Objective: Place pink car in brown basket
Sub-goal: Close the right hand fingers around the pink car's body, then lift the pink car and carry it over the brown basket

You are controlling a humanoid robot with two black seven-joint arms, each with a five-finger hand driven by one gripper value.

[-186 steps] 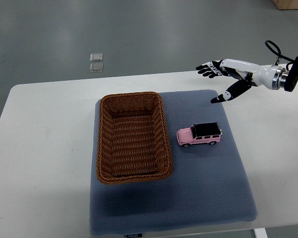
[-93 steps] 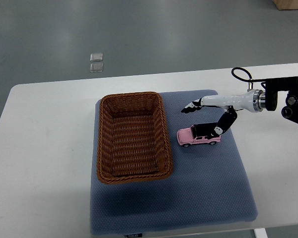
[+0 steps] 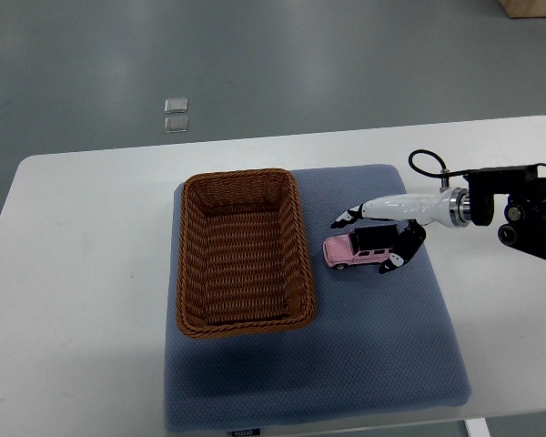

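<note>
Flagging slip risk | brown basket centre-left on blue mat, holds nothing | pink car just right of basket, wheels on mat | right hand straddling car roof, fingers spread, not clamped yet | loose pinch could roll car away or clip basket rim on transfer

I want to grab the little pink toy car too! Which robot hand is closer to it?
The right hand. Its fingers straddle the pink toy car on the blue mat. The left hand is not in view.
</note>
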